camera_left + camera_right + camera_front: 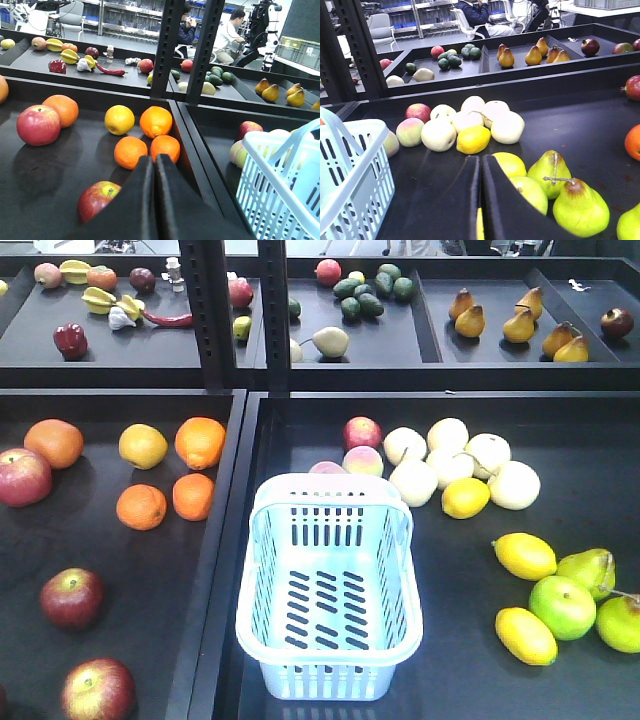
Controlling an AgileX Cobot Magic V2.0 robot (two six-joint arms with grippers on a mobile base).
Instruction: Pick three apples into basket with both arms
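My left gripper hangs low over the left tray, jaws pressed together on nothing, pointing far toward the oranges. One apple lies just left of its fingers, partly hidden behind them. My right gripper is likewise closed and empty over the right tray, with a lemon and green pears crowding its right side. The basket stands empty at the right tray's left side. Two dark apples lie near left in the left tray.
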